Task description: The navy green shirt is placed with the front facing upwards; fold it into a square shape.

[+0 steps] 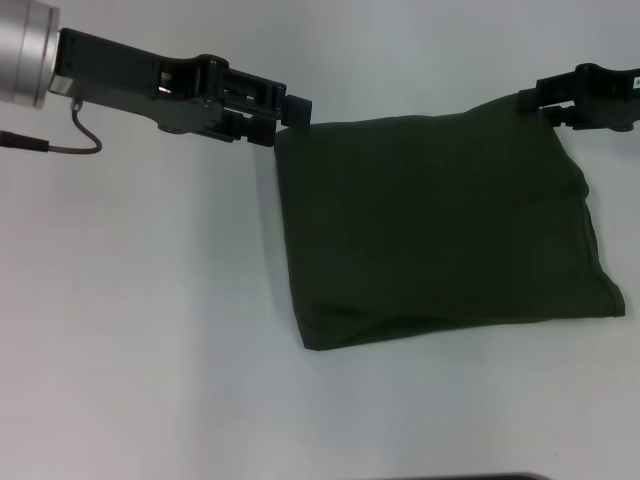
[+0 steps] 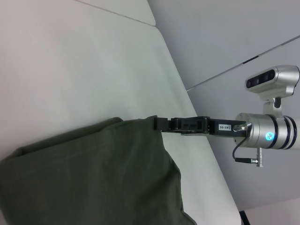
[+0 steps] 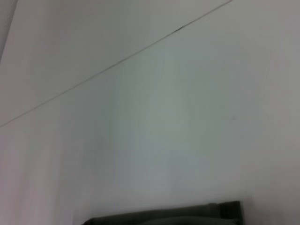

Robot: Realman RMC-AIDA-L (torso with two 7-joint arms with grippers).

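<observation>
While the head view has both arms on the far corners, left gripper (image 1: 292, 112) open at one corner and right gripper (image 1: 530, 98) closing at the other, only the left wrist view shows the right arm's camera. The navy green shirt (image 1: 440, 230) lies folded, plain, roughly square on the white table (image 1: 140, 330).

- Head view: even, diffuse overhead light on the white table (image 1: 150, 330); no hard shadows, only a faint soft one under the near edge of the navy green shirt (image 1: 440, 230).
- The shirt renders very dark, its folds barely separable; the table above it is slightly washed out.
- A metal cylinder (image 1: 25, 50), far to the shirt's left, carries a bright highlight and looks soft.
- Left wrist view: sharper; cloth weave legible, mild grey gradient across the table.
- Right wrist view: pale, low-contrast, hazy throughout.
</observation>
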